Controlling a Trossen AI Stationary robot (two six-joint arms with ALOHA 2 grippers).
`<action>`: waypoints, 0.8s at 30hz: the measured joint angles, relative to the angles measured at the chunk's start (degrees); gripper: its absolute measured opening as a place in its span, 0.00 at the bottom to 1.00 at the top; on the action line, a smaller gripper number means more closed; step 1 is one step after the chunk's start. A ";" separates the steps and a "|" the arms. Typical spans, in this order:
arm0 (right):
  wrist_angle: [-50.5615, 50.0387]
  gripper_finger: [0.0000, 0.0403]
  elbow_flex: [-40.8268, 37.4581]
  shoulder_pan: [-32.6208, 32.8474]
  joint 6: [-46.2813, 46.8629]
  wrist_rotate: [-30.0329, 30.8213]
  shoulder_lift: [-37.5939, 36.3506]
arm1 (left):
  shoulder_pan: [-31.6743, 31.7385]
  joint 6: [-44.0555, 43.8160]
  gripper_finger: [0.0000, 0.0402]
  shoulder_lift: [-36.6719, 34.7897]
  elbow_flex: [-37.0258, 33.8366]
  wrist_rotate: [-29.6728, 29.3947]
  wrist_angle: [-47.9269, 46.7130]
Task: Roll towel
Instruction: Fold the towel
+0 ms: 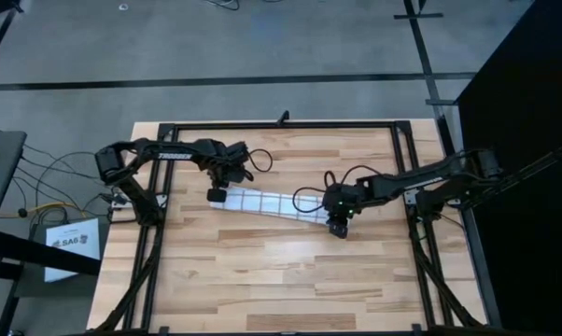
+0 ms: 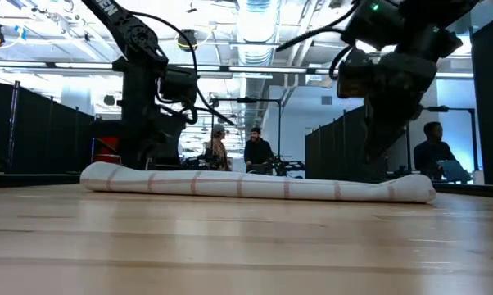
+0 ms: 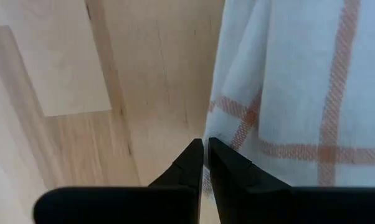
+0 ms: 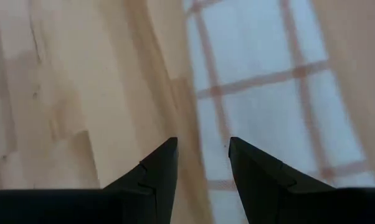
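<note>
The towel (image 1: 272,203), white with a thin-lined check, lies on the wooden table as a long narrow roll running left to right; in the low view the towel (image 2: 255,187) is a low, flat tube. My left gripper (image 1: 217,195) is shut at the roll's left end, and in its wrist view the left gripper (image 3: 204,155) sits right at the cloth's edge (image 3: 220,134). My right gripper (image 1: 338,227) is open at the roll's right end. In its wrist view the right gripper (image 4: 203,155) straddles the towel's long edge (image 4: 197,118), one finger over wood and one over cloth. My left gripper has its shut fingertips (image 3: 222,158) at the edge of the towel's left end, pointing down from above. Whether they touch or pinch any cloth I cannot tell. My right gripper shows no contact with the towel.
A black metal frame (image 1: 281,124) runs around the table, with the arm bases at its left and right sides. Bare wood (image 1: 281,280) lies between the towel and the near edge. People (image 2: 259,152) stand in the room beyond the far edge.
</note>
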 joint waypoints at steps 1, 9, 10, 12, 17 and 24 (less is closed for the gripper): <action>-0.45 0.33 -0.05 -0.21 0.31 0.00 1.36 | 0.00 0.00 0.03 0.00 -0.11 -0.02 0.11; 1.70 0.33 0.09 -4.64 0.56 0.60 8.78 | 0.02 -2.82 0.03 0.00 -0.24 3.61 -2.35; 1.85 0.33 0.09 -5.07 0.35 0.61 8.81 | 0.02 -2.98 0.03 0.00 -0.24 5.26 -3.35; 1.88 0.33 0.02 -5.76 -0.01 0.66 8.63 | 0.02 -2.98 0.03 0.00 -0.24 8.81 -5.34; 1.66 0.33 -0.02 -6.81 -0.65 0.77 8.57 | 1.66 -2.97 0.01 0.00 -0.24 18.83 -10.01; 1.58 0.33 -0.06 -6.82 -1.01 0.92 8.59 | 5.78 -2.91 0.00 0.02 -0.24 31.68 -14.31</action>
